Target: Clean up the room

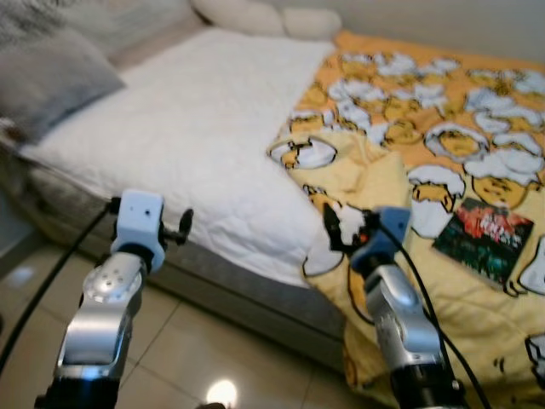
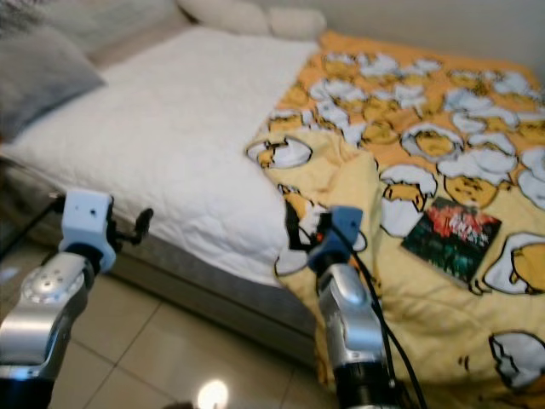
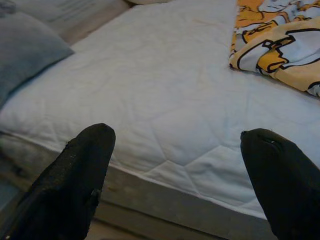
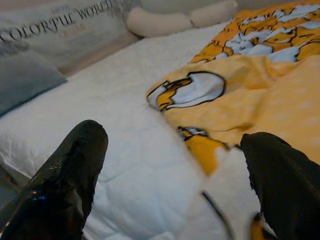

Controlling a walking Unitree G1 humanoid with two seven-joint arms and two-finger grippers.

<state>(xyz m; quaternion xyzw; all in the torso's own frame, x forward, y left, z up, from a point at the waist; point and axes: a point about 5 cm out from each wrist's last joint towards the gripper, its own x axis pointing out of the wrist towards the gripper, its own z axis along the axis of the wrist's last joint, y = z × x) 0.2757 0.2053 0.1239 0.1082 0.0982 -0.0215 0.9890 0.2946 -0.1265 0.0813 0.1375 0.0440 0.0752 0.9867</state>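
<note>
Big bed [image 1: 196, 128] ahead, white mattress bare on the left, the yellow egg-print blanket [image 1: 426, 145] covering its right half and spilling over the near edge. A grey pillow [image 1: 55, 81] sits far left. A dark book [image 1: 483, 238] lies on the blanket, right side. Left gripper [image 3: 175, 150] hovers before the mattress edge, fingers spread. Right gripper [image 4: 172, 155] hangs over the blanket's edge, fingers spread too.

A bed [image 1: 196, 128] with a white quilted mattress cover is seen, half covered by a yellow cartoon-egg blanket [image 1: 443, 145]; a dark book [image 1: 483, 236] lies on the blanket, and a grey pillow [image 1: 51, 81] rests at the bed's left end.
</note>
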